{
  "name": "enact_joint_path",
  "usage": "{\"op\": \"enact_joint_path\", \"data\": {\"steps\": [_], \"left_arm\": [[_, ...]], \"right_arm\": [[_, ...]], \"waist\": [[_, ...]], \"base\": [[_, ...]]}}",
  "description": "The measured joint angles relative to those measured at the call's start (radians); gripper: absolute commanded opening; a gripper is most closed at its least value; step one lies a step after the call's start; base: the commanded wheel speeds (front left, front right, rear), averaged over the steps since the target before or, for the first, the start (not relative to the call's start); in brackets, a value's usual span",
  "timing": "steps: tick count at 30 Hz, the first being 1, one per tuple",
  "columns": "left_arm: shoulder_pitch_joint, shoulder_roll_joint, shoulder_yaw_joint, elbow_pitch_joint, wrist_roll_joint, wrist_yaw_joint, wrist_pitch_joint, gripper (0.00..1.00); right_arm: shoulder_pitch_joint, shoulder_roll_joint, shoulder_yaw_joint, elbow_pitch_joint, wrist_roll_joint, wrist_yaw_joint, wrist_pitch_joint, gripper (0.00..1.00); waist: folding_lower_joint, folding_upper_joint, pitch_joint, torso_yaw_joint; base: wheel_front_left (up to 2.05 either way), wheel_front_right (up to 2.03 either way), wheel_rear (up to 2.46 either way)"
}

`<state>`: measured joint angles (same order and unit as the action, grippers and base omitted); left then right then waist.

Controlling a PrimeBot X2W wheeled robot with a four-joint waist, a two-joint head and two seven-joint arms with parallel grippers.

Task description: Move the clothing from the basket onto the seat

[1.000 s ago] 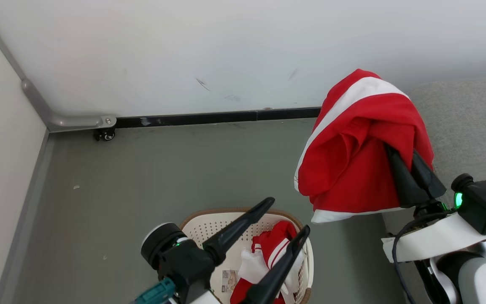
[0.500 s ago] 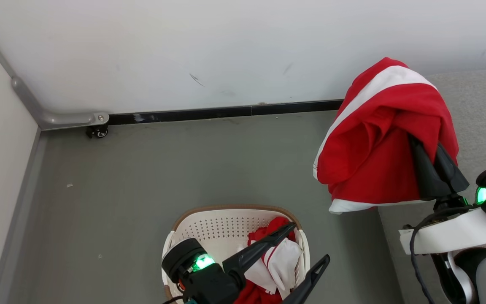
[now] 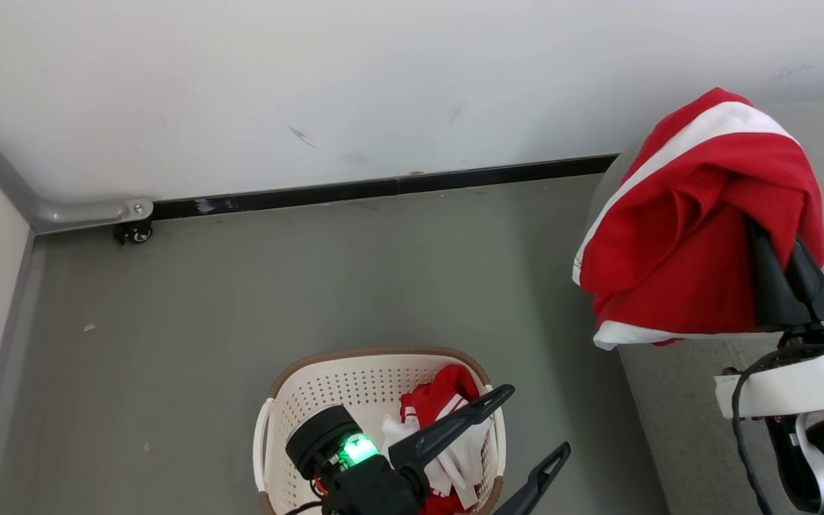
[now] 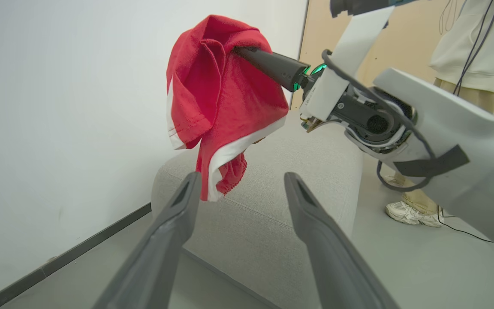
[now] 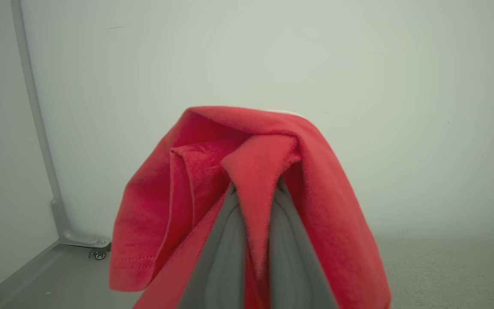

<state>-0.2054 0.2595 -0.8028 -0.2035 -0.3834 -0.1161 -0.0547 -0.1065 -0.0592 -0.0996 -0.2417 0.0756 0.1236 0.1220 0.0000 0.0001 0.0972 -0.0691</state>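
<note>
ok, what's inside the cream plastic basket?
Red-and-white fabric garments, heaped toward the right wall of the cream plastic basket. The open left tool covers the near part; anything there is hidden.

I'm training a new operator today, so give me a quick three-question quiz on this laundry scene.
1. True or false: the left gripper is shut on a garment.
2. The right gripper is shut on: A) a red garment; B) a bottle; C) nothing.
3. Fill in: more red and white clothing lies in the ____.
Key: 1 false, it is open and empty; 2 A; 3 basket.
</note>
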Motion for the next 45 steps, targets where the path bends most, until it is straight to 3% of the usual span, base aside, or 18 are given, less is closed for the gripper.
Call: {"op": "enact_joint_path", "data": {"steps": [45], "left_arm": [[-0.091, 0.028, -0.086, 0.067, -0.046, -0.008, -0.061, 1.00]], "right_arm": [[0.017, 0.017, -0.086, 0.032, -0.012, 0.000, -0.012, 0.00]], "waist": [[0.0000, 0.0000, -0.002, -0.278]], "base": [[0.00, 0.00, 0.00]]}}
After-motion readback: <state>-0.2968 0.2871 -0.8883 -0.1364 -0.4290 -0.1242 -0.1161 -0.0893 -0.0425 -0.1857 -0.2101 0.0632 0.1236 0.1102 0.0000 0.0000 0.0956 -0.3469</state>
